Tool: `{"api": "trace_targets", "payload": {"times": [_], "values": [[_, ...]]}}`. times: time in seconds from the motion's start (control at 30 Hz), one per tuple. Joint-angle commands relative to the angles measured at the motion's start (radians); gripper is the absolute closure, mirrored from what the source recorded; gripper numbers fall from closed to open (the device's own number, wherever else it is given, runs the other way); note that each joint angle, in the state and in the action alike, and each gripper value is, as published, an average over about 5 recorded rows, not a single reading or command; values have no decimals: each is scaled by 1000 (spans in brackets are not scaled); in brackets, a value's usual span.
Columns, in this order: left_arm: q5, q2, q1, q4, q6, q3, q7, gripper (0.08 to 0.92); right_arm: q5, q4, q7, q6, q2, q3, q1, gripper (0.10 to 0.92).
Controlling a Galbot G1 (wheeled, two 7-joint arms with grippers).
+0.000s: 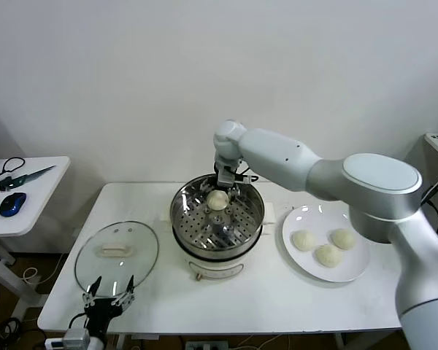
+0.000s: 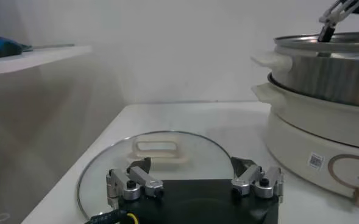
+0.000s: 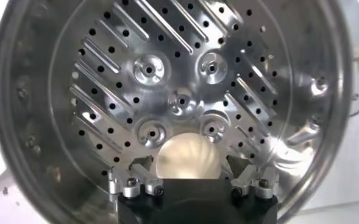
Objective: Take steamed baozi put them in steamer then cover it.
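One steamed baozi (image 1: 217, 200) lies on the perforated tray at the far side of the steel steamer (image 1: 184, 219). My right gripper (image 1: 227, 182) hangs just over it, open. In the right wrist view the baozi (image 3: 186, 157) sits between the spread fingers of the right gripper (image 3: 188, 164), with a gap on each side. Three more baozi (image 1: 328, 255) rest on the white plate (image 1: 354, 276) to the right. The glass cover (image 1: 135, 266) lies flat on the table left of the steamer. My left gripper (image 1: 109, 293) waits open at the table's front edge, just before the cover (image 2: 185, 152).
A side desk (image 1: 25, 197) with a blue mouse and cables stands at the far left. The wall runs close behind the table. In the left wrist view the steamer's white base (image 2: 307, 140) rises to the right of the left gripper (image 2: 190, 165).
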Motion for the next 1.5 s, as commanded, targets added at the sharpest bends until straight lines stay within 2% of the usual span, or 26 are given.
{"api": "trace_targets", "payload": {"times": [0.03, 0.1, 0.23, 0.47, 0.67, 1.03, 1.5], "values": [[0, 0, 1, -1, 2, 1, -1, 177, 665, 114, -120, -206, -133, -250, 320, 203], [0, 0, 1, -5, 4, 0, -1, 177, 798, 165, -156, -354, -212, -333, 396, 203], [0, 2, 0, -8, 5, 0, 0, 177, 888, 265, -156, -574, -384, -451, 482, 203], [0, 4, -8, -9, 6, 1, 0, 177, 784, 419, -51, -786, -628, -573, 474, 203], [-3, 3, -9, -20, 7, 1, 0, 177, 727, 504, 48, -924, -755, -509, 299, 203], [-1, 2, -12, -9, 3, 1, -1, 177, 569, 407, 144, -990, -734, -187, -103, 217], [5, -2, -6, 0, 1, 0, -1, 177, 444, 242, 176, -991, -605, -5, -313, 202]]}}
